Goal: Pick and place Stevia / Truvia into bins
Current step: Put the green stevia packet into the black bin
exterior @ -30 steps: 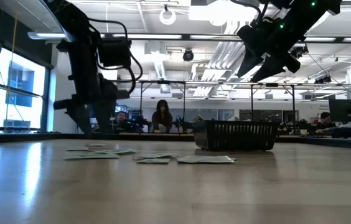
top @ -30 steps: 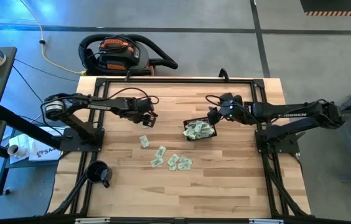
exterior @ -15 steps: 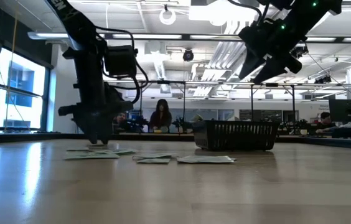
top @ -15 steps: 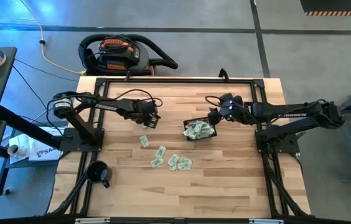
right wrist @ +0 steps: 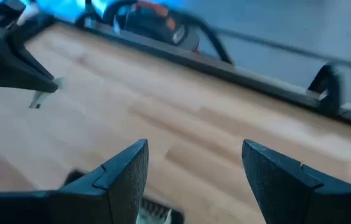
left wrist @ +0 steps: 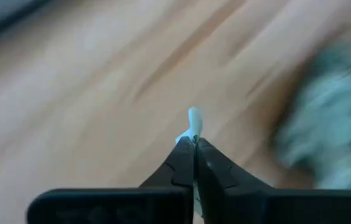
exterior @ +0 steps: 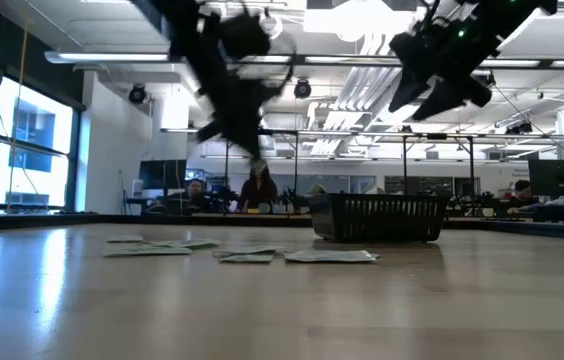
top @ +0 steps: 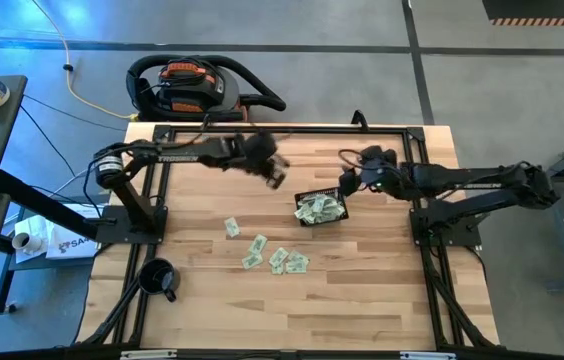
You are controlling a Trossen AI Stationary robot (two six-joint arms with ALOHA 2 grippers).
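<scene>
Having swung from the loose sachets (top: 274,258) toward the basket (top: 320,208), the left gripper (top: 275,178) pinches one sachet (left wrist: 193,119); the right gripper (top: 346,183) gapes empty.

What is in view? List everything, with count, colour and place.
table: one, light wood, under both arms
basket: one, black, right of the table's middle
binned sachets: a pile, green-white, in the basket
loose sachets: about six, green-white, on the table, toward the front from the basket
held sachet: one, pale, pinched in the left gripper
mug: one, black, front left corner of the table
vacuum: one, black and orange, on the floor behind the table
person: one, dark top, in the room behind
left gripper: shut on the held sachet, raised left of the basket
right gripper: open, above the basket's back right edge
</scene>
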